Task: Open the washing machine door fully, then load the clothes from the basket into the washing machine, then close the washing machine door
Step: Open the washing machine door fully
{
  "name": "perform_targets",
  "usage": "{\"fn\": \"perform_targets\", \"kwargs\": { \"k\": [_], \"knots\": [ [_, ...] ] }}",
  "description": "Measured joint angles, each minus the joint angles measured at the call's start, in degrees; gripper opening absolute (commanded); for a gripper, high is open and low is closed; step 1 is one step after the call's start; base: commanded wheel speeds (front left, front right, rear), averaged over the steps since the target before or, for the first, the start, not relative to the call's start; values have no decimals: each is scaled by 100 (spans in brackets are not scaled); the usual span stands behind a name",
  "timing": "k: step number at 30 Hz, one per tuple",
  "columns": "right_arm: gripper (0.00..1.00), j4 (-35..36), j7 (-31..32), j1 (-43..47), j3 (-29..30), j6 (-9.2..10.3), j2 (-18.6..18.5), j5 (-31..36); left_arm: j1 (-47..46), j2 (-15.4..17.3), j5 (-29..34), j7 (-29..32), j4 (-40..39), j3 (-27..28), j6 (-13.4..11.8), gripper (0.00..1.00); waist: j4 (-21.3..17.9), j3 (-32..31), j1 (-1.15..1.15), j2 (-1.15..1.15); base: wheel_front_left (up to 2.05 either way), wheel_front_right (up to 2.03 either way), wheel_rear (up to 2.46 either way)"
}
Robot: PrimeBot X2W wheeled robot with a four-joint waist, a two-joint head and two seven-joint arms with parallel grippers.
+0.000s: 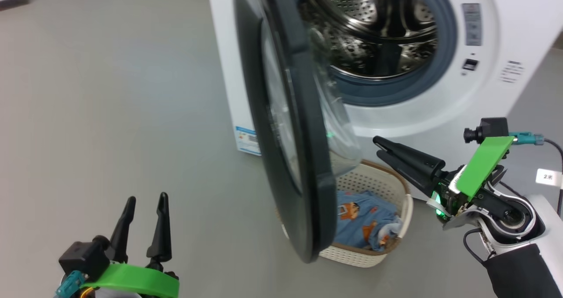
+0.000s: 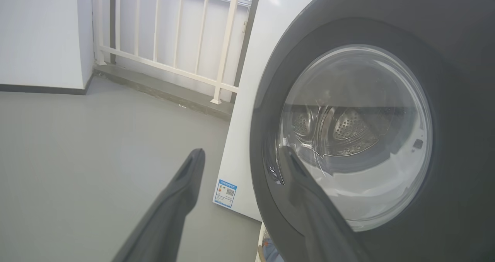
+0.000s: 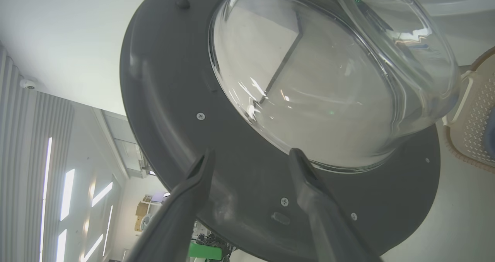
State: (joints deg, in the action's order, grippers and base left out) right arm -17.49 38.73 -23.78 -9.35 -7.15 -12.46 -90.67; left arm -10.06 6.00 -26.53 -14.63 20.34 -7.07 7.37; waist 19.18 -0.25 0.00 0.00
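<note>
- Head view: the washing machine door (image 1: 308, 126) stands edge-on in the middle of the frame, swung out from the washing machine (image 1: 484, 91), whose steel drum (image 1: 378, 30) lies bare at upper right.
- Below the door's lower edge the basket (image 1: 407, 201) sits on the floor (image 1: 110, 113), partly behind the door, with the clothes (image 1: 360, 221) inside.
- The left gripper (image 1: 147, 198) sits at lower left, fingers wide, well apart from the door.
- The right gripper (image 1: 378, 147) points from the right at the glass bowl, just beside it.
- Left wrist view: the door's outer face (image 2: 456, 138) with the drum seen through the window; the fingers (image 2: 185, 184) are spread and grip nothing. A blue label (image 2: 225, 192) and a white railing (image 2: 174, 41) sit left of it.
- Right wrist view: the dark grey inner face (image 3: 174, 99) and bulging glass bowl (image 3: 328, 80); the fingers (image 3: 193, 192) stand wide with nothing between. The basket's wall (image 3: 475, 119) is at the right edge.
</note>
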Motion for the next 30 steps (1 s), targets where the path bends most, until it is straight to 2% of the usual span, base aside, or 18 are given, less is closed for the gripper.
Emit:
{"fn": "perform_targets", "kwargs": {
  "k": [14,23,30],
  "knots": [
    [100,1129,-1706,437,-375,0,-65,1322,2,23,0,0,-60,103,-1,100,-1019,-81,0,0,0,0,0],
    [100,1305,-3234,580,-724,0,-566,2293,105,12,4,0,-145,237,-1,100,-1602,-52,0,0,0,0,0],
    [100,1081,-4383,1034,-834,-1,-787,3114,112,-38,31,0,-208,263,-1,100,-1854,-43,0,0,0,0,0]
  ]
}}
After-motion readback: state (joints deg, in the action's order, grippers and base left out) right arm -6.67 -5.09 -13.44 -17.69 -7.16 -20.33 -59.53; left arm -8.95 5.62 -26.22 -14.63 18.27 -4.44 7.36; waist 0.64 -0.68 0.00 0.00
